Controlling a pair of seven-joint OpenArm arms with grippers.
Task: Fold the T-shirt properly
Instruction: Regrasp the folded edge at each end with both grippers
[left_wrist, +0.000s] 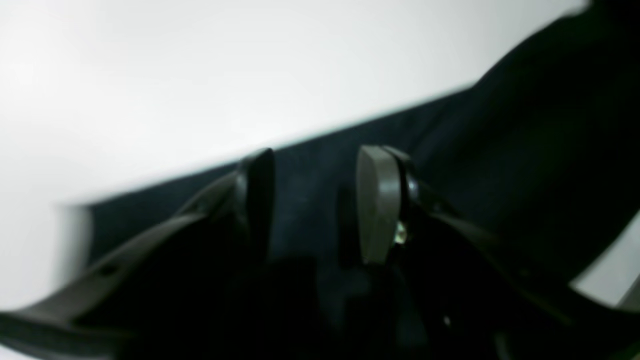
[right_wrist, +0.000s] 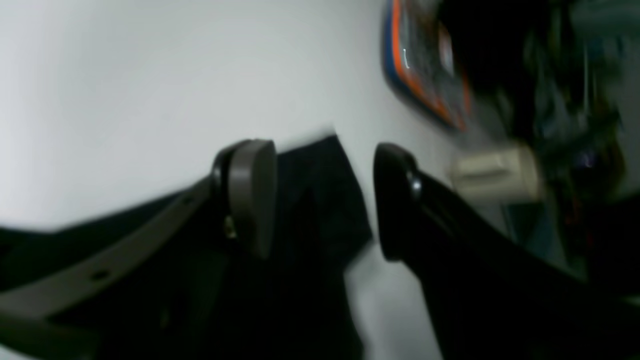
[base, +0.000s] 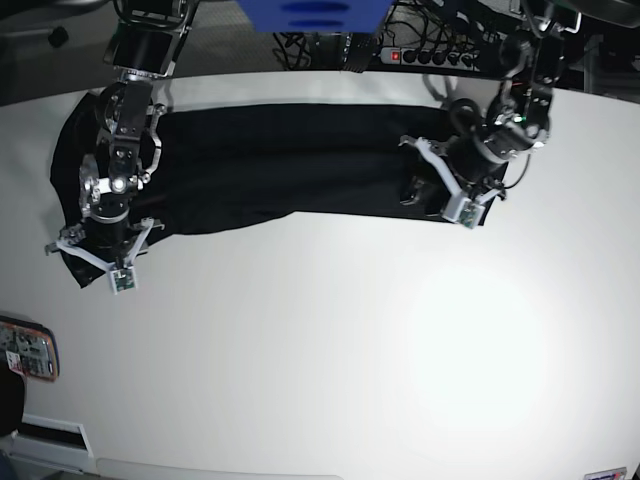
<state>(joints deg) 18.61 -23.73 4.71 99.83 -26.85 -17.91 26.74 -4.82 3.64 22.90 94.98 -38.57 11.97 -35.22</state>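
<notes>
The black T-shirt (base: 280, 165) lies as a long band across the far side of the white table (base: 350, 350). My left gripper (base: 438, 185) hovers over the band's right end. In the left wrist view its jaws (left_wrist: 317, 155) stand apart, with the shirt (left_wrist: 525, 150) lying flat beneath them. My right gripper (base: 95, 255) is at the band's left end. In the right wrist view it (right_wrist: 320, 147) is open over a corner of the shirt (right_wrist: 320, 200), gripping nothing.
A flat device with an orange rim (base: 25, 350) lies near the table's front left edge and also shows as that device (right_wrist: 425, 75) in the right wrist view. Behind the table are a blue box (base: 315, 12) and a power strip (base: 430, 57) with cables.
</notes>
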